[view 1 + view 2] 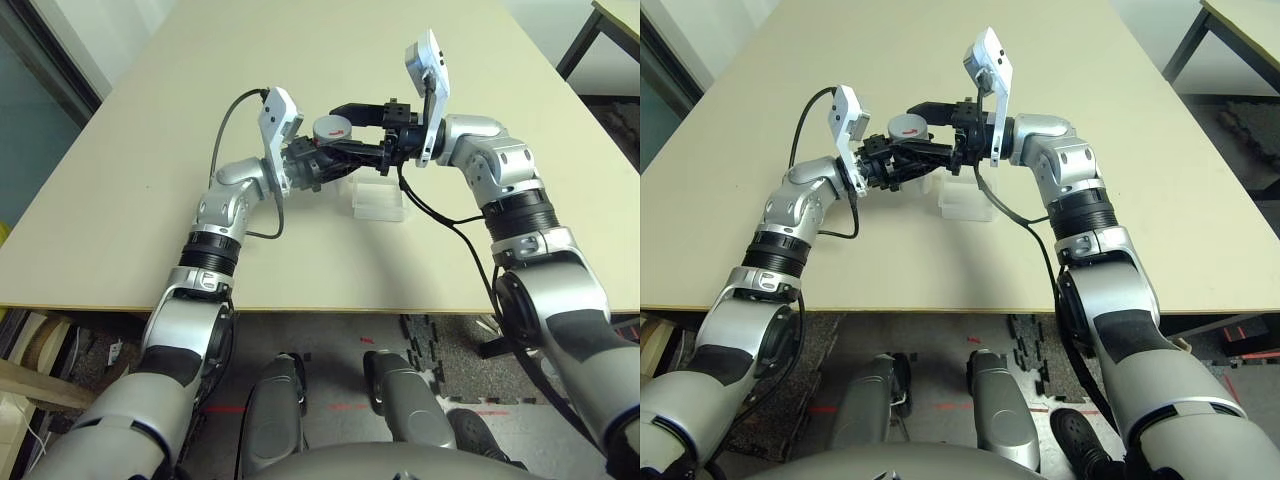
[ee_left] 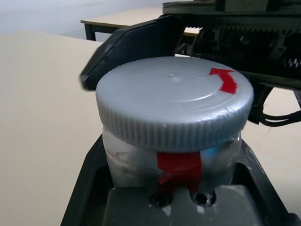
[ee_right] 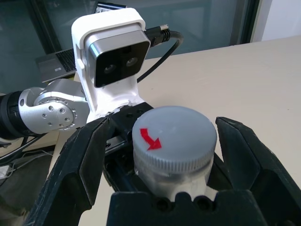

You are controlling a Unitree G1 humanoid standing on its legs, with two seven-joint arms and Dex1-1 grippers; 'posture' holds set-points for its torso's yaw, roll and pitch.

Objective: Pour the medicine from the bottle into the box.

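Outstretched across a pale bench [image 1: 300,260], the robot's two silver arms meet above its surface, the right end effector [image 3: 162,125] spread wide around the top of the bottle and the left end effector [image 2: 171,165] pinching its body. On the bench just below sits the clear, shallow box [image 1: 378,213], apart from the bottle [image 2: 127,162], which is held roughly upright with its grey cap [image 2: 160,94] on. Should the right fingers close off-centre, they could tilt the bottle or wrench it from the left grip; a weak hold might let the body spin with the cap. If the cap came free with a jerk, the tiny medicine could jump out and land beside the box. The right end effector partly covers the box's far edge, the left hides much of the bottle's lower body, and the medicine cannot be made out under the closed cap.
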